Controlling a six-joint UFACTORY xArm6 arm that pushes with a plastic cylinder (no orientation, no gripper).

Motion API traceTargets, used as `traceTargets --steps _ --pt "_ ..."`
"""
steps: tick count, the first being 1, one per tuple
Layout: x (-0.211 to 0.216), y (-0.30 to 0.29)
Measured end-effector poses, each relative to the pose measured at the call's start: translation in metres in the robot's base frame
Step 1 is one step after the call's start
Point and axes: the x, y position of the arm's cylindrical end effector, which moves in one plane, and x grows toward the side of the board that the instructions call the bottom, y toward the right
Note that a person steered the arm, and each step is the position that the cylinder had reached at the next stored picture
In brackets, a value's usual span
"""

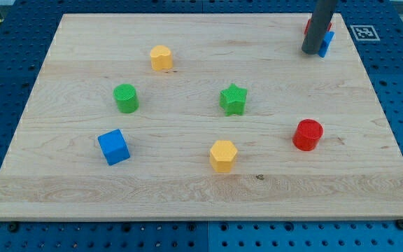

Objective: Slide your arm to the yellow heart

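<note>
The near half of the table (369,175) carries the yellow hexagon (223,155), which is not the target, at 6 o'clock. The yellow heart (161,57) lies farther back at 11 o'clock, apart from the other blocks. No pincer is in view, so I cannot tell its state; my tip (310,52) stands at 1 o'clock, just beside a partly hidden blue block (326,45), and should travel toward 9 o'clock, staying behind the green star (234,99).

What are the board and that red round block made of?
The board looks like pale, unvarnished wood: grain lines and a small dark knot show. The red round block seems plastic, perhaps 3D-printed, going by its even matte colour and faintly ribbed surface, though that is uncertain.
</note>
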Motion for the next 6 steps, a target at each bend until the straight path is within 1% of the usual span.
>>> traceTargets --steps 1,2,3,4,5,6 --pt "0.019 -0.091" --pt "0.024 -0.198" --pt "-0.013 -0.257" --pt "-0.039 -0.312" --pt "-0.019 -0.352" --pt "-0.008 -0.351"
